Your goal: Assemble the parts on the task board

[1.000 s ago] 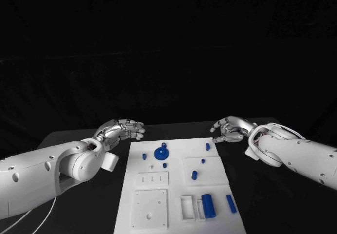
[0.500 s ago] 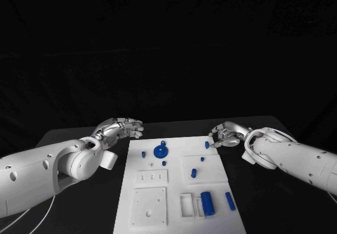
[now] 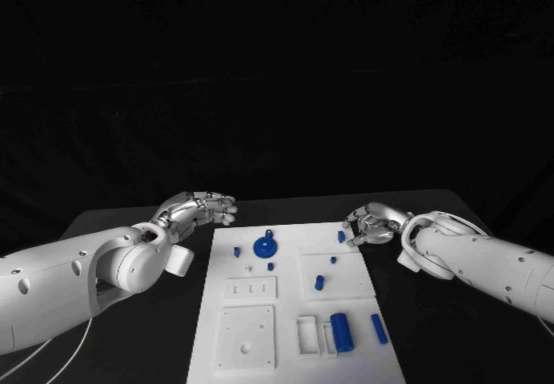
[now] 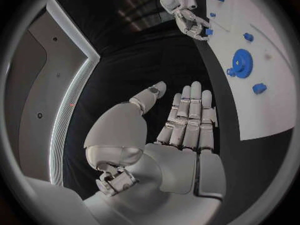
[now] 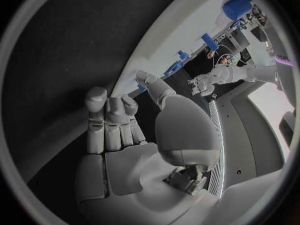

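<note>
Parts on the task board number nine, all blue. The board is a long white plate in the middle of the black table, its short edge toward the robot.

Nearest, on the board's right side, a thick cylinder lies next to a white rectangular pocket, and a slim rod lies just beside the cylinder, nearer the edge. A white square plate takes up the near left corner.

Farther on, one short peg and one small stud stand on a raised white square. To their left is a small slotted plate.

Beyond that come another small stud, a peg near the left edge, and the one gear, lying flat with a small part touching its far side.

At the far right edge stands the last peg. The right hand has its fingertips at this peg. Whether they pinch it or only touch it cannot be told.

The left hand hangs over the table just off the board's far left corner. It holds nothing. In the left wrist view its fingers lie side by side, with the thumb held apart.

Behind the table the room is dark.
</note>
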Controlling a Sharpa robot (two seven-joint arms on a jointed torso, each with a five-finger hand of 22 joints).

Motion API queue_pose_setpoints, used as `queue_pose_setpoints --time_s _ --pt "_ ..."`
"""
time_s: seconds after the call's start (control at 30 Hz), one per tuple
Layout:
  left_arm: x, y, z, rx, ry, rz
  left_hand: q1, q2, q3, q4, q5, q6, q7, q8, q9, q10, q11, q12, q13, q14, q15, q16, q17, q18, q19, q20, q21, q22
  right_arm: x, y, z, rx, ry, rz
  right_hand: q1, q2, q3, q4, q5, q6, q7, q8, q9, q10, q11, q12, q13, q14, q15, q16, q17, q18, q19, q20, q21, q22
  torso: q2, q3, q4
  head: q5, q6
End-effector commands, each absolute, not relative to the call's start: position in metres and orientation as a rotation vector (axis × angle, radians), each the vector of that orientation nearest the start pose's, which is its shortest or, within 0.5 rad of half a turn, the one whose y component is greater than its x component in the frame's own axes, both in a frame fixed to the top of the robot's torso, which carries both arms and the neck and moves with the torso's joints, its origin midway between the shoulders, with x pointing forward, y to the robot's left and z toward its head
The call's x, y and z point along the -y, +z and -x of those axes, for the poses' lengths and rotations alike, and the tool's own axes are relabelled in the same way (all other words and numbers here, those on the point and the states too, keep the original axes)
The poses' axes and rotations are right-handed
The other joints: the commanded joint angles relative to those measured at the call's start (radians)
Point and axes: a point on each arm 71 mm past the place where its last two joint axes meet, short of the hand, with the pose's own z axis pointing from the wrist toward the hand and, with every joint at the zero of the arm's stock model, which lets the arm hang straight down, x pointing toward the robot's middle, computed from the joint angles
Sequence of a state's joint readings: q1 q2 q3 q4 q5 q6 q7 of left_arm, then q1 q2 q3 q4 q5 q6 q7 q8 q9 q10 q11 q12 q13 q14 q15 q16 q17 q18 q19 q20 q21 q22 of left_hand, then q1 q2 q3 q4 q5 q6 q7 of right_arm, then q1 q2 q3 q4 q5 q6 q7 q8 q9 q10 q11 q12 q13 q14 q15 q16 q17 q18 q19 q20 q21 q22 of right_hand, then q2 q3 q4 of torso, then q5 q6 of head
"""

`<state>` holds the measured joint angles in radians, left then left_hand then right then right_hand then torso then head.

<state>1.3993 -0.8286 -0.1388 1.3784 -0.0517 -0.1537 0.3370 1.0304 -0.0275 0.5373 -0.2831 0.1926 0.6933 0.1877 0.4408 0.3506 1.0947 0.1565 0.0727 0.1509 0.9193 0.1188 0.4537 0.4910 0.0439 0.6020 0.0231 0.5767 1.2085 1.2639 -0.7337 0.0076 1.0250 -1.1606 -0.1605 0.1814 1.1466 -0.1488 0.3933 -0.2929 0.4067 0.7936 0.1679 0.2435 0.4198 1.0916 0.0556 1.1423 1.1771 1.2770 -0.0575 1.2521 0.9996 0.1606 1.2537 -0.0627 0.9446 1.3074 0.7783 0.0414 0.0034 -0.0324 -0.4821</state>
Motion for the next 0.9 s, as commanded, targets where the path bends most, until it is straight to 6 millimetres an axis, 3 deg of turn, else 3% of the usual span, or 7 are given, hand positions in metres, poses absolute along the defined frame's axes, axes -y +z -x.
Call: queue_pose_setpoints --time_s 0.03,0.27,0.47,0.7,0.9 --pt "-0.237 -0.121 -0.532 -1.465 -1.546 0.915 0.002 0.002 -0.005 -0.001 0.002 0.004 0.018 -0.006 0.002 0.005 -0.001 0.002 0.001 -0.002 0.006 -0.005 0.001 -0.005 -0.005 0.002 0.003 -0.001 0.290 -0.165 -0.572 -1.698 0.699 -0.080 0.009 0.001 0.009 0.000 -0.003 0.011 0.001 -0.001 -0.001 -0.006 -0.001 0.005 -0.001 -0.006 0.000 -0.005 0.001 0.101 -0.005 0.001 -0.002 0.019 -0.001 0.0008 -0.0007 0.002 -0.002" --pt "-0.238 -0.121 -0.532 -1.464 -1.544 0.916 0.002 0.002 -0.005 -0.001 0.002 0.004 0.018 -0.007 0.002 0.005 -0.001 0.002 0.001 -0.002 0.006 -0.005 0.001 -0.005 -0.005 0.002 0.003 -0.001 0.286 -0.168 -0.571 -1.708 0.707 -0.076 0.010 0.008 0.020 0.000 -0.022 0.029 -0.003 0.007 0.001 -0.006 -0.005 0.009 -0.003 -0.005 -0.003 -0.005 0.003 0.101 -0.006 0.004 0.001 0.020 -0.001 0.0006 0.0017 0.001 -0.005" --pt "-0.238 -0.121 -0.532 -1.464 -1.543 0.917 0.002 0.002 -0.005 -0.001 0.002 0.004 0.018 -0.007 0.002 0.005 -0.001 0.001 0.001 -0.001 0.006 -0.005 0.002 -0.005 -0.005 0.002 0.003 -0.001 0.282 -0.170 -0.570 -1.718 0.720 -0.070 0.002 0.016 0.025 0.000 -0.046 0.054 -0.010 0.018 0.004 -0.004 -0.012 0.013 -0.006 -0.004 -0.009 -0.004 0.005 0.101 -0.007 0.005 0.005 0.020 -0.001 0.0011 0.0001 0.003 -0.006" --pt "-0.238 -0.121 -0.532 -1.464 -1.542 0.917 0.002 0.003 -0.005 -0.001 0.002 0.004 0.018 -0.007 0.002 0.005 -0.001 0.001 0.001 -0.001 0.006 -0.006 0.002 -0.005 -0.005 0.002 0.004 -0.001 0.278 -0.172 -0.569 -1.722 0.729 -0.065 -0.021 0.024 0.025 0.001 -0.032 0.068 -0.015 0.024 0.004 -0.004 -0.016 0.015 -0.009 -0.003 -0.014 -0.005 0.006 0.101 -0.006 0.005 0.008 0.020 -0.001 0.0008 -0.0004 0.004 -0.007" --pt "-0.238 -0.121 -0.532 -1.466 -1.541 0.918 0.002 0.003 -0.005 -0.001 0.002 0.005 0.018 -0.007 0.002 0.005 -0.001 0.001 0.001 -0.001 0.006 -0.006 0.002 -0.005 -0.005 0.002 0.004 -0.001 0.278 -0.172 -0.570 -1.722 0.731 -0.064 -0.028 0.039 0.033 0.001 -0.055 0.087 -0.021 0.031 0.005 -0.003 -0.023 0.016 -0.012 -0.002 -0.020 -0.006 0.007 0.101 -0.006 0.003 0.009 0.019 -0.001 0.0006 0.0002 0.004 -0.008"
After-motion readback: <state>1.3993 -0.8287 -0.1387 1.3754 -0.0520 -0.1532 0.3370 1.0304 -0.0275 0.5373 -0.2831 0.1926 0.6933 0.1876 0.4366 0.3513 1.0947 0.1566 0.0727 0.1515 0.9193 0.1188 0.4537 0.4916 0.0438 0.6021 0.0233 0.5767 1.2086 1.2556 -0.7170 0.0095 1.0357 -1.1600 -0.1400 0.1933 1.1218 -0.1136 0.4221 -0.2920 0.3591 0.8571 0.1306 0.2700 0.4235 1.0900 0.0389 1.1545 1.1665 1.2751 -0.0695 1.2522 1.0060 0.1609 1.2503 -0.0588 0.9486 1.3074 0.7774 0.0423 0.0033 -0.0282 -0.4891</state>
